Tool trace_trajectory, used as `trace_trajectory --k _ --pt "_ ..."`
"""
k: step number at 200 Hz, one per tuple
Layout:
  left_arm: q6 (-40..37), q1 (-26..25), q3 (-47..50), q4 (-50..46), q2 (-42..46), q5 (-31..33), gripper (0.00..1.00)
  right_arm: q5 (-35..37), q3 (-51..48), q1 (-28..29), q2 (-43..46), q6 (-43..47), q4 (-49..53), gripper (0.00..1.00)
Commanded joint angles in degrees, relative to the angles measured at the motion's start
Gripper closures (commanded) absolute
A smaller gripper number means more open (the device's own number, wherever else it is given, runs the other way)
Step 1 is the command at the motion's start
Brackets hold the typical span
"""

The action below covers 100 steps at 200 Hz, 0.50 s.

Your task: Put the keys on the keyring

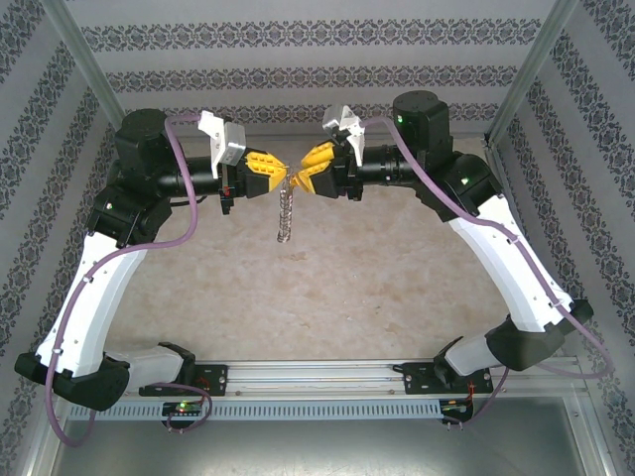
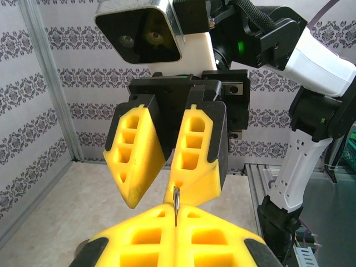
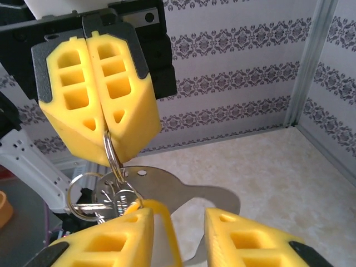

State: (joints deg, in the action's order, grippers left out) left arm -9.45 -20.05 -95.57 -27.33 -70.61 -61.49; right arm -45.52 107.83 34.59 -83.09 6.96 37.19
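Top view: the left end effector (image 1: 281, 177) and the right end effector (image 1: 301, 179) meet tip to tip above the table (image 1: 397, 288). The keys (image 1: 287, 216) hang just below the left end effector.

Left wrist: its pads are clamped on the thin keyring (image 2: 176, 201), which is mostly hidden.

Right wrist: the right jaws stand parted, apparently holding nothing. The ring could slip from that edge-on pinch and drop the bunch. Which keys are already threaded is hard to tell.
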Motion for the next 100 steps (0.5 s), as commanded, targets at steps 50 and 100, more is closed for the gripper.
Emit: trace_trajectory --k 50,100 --pt "3.7 0.8 -0.3 6.7 0.3 -3.8 1.0 -4.5 -4.4 -0.9 4.2 -4.8 -8.7 0.64" --pt "4.3 0.8 0.1 6.7 1.2 -4.5 1.0 -7.0 -2.8 -0.8 2.1 -6.0 -9.3 0.6"
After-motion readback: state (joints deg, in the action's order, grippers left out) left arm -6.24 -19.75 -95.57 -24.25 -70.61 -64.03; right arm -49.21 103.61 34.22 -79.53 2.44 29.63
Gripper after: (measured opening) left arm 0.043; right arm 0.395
